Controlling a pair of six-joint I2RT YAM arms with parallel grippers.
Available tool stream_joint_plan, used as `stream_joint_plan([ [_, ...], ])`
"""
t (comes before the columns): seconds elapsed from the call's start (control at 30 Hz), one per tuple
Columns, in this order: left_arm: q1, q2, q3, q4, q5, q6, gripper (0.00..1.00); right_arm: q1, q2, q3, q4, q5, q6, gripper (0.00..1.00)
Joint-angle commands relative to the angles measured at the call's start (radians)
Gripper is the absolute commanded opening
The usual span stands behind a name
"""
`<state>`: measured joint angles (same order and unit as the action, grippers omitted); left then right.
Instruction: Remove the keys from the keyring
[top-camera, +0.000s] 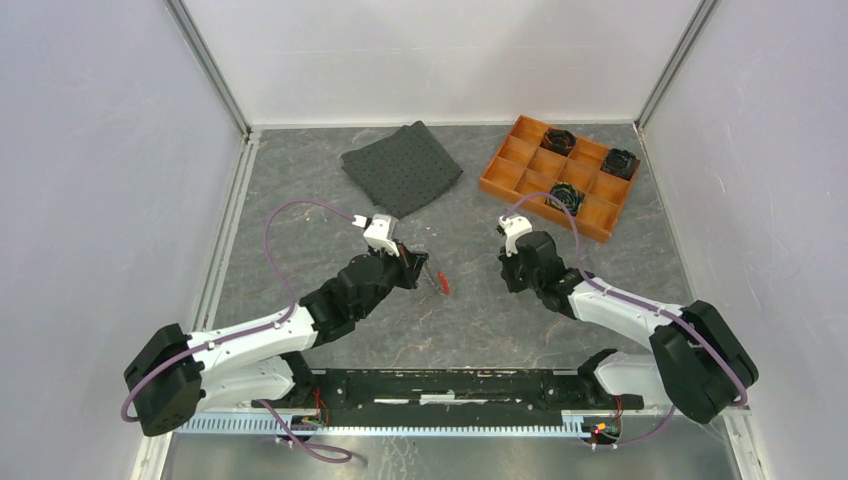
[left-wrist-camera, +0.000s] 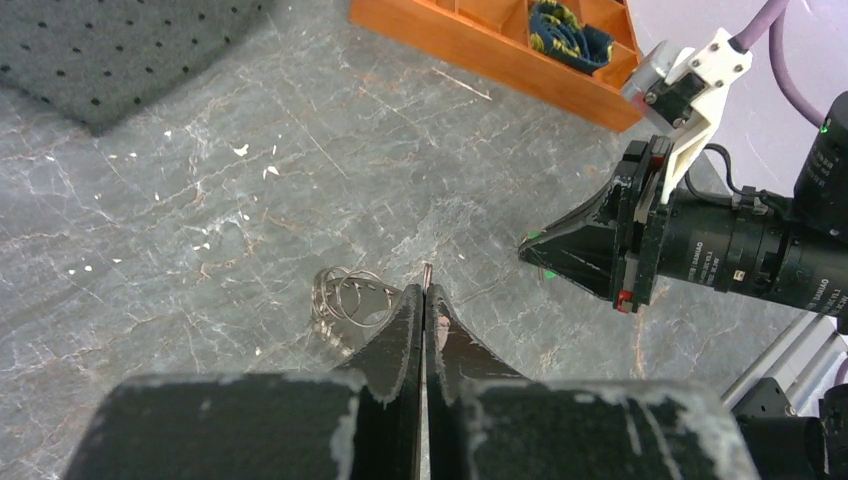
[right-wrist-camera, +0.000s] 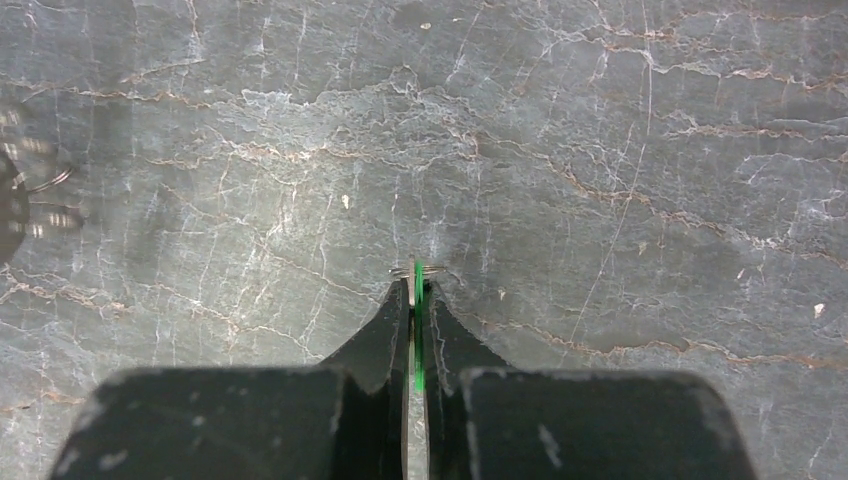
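At table (top-camera: 480, 320) centre, red key (top-camera: 440, 284) clamped in left gripper (left-wrist-camera: 425, 292), keyring (left-wrist-camera: 345, 296) just beside; just to the right, green key (right-wrist-camera: 418, 300) pinched in right gripper (right-wrist-camera: 414, 290), seemingly freed. Next: red key to be slid off keyring.

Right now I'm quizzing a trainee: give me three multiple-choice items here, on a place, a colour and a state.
1. Where are the dark rolled-up cloths? A in the orange tray; B on the grey cloth; C on the bare table.
2. Which colour is the key in the right gripper? A red; B green; C blue.
3. How is the left gripper? A wide open; B shut; C half open.
Key: 1 A, each sits in a tray compartment; 2 B, green shows in its grip; 3 B, its jaws meet.
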<state>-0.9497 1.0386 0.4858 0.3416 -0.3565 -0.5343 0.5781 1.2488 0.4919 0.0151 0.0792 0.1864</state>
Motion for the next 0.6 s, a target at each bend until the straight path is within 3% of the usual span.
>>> stream_joint_plan([
  [0.0, 0.018, 0.017, 0.04, 0.002, 0.036, -0.073, 0.02, -0.018, 0.014, -0.014, 0.087, -0.026, -0.004, 0.06],
  [0.57, 0.054, 0.013, 0.037, -0.025, 0.047, -0.084, 0.02, -0.067, -0.011, -0.034, 0.084, -0.049, -0.019, 0.22],
])
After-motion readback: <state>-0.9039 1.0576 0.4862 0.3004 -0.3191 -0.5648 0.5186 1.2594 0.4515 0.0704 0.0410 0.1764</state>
